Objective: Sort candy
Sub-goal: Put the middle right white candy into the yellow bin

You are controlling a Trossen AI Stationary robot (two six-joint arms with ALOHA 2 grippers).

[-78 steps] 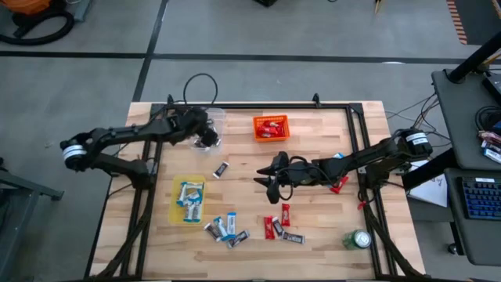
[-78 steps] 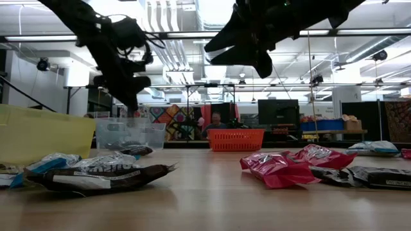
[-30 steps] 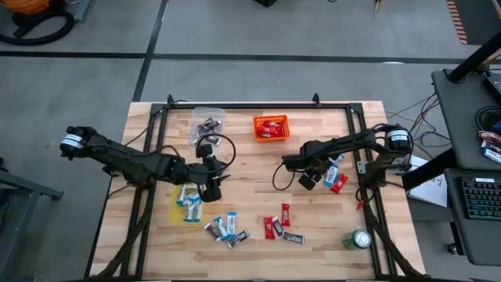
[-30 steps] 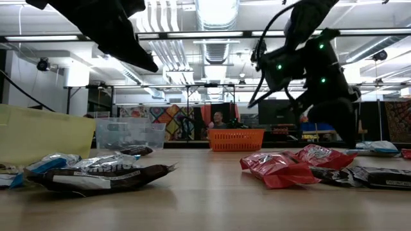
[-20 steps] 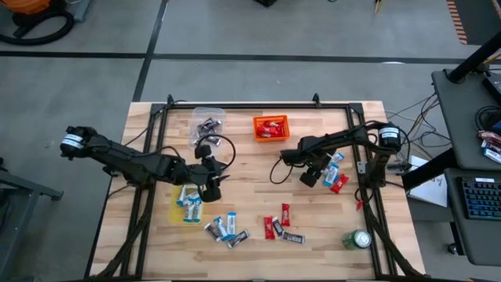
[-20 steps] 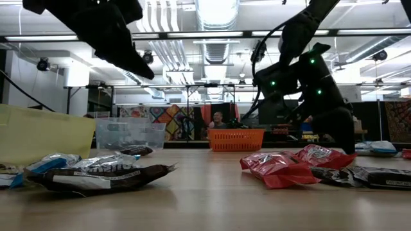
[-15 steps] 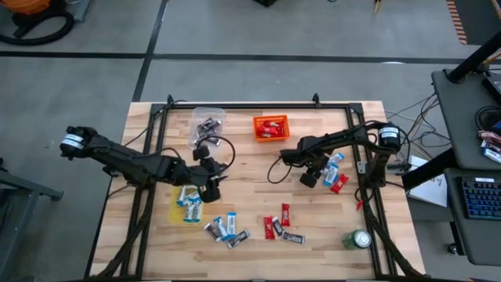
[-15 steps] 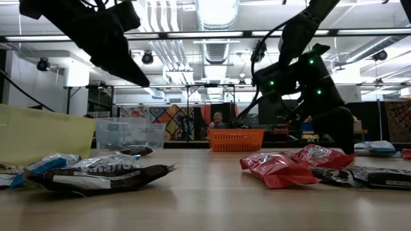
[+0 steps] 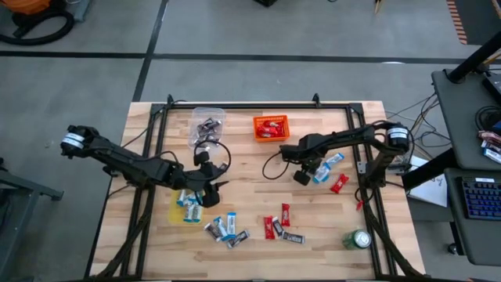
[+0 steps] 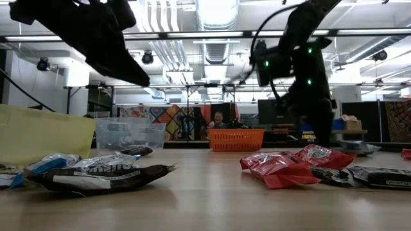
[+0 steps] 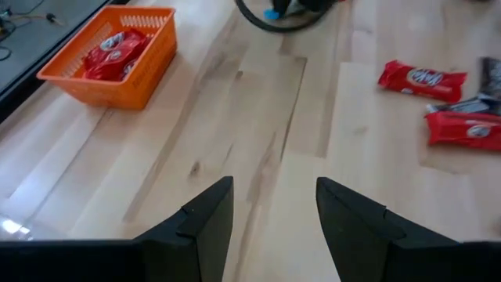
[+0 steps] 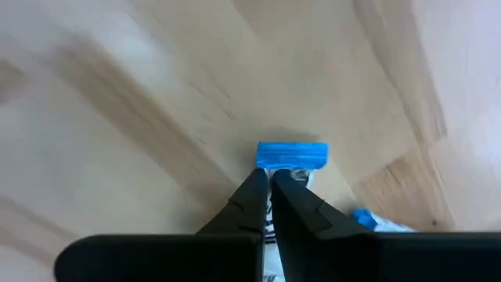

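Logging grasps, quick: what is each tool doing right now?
Left tool: open, empty, above the table beside the yellow bin.
Right tool: shut on a blue-and-white candy.

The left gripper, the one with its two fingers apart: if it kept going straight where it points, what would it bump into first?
Probably nothing soon. The left gripper points over bare table. The orange basket and the red candy bar lie to either side of that line, though depth is hard to judge.

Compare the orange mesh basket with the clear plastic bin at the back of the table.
The orange mesh basket is opaque, bright orange, with latticed walls; the clear plastic bin is see-through and smooth-walled. The basket holds red-wrapped candy bars; the bin holds dark-wrapped bars. Both are small open-topped containers sitting upright on the wooden table, apart from each other.
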